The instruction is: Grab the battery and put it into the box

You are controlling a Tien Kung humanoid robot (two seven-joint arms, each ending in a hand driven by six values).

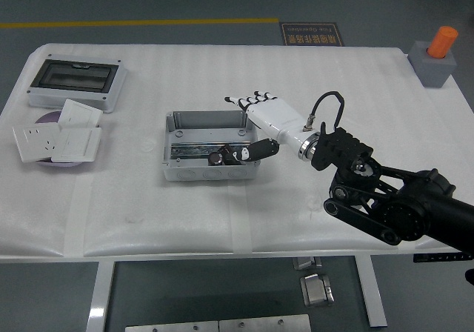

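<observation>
The box (211,147) sits mid-tabletop (311,80), just left of the right hand's (263,117) fingers (244,99) — the battery (221,155) lies inside it, below them. Far left: an enclosure (74,82), behind stacked switch plates (59,138). Far right, behind — a capped block (437,59).

Even, bright overhead light floods the white surface (296,72), which nearly washes out toward 12 o'clock. Shadows are soft and short, pooling inside the box (211,145) and beneath the arm at 4 o'clock. Focus is sharp throughout.
</observation>
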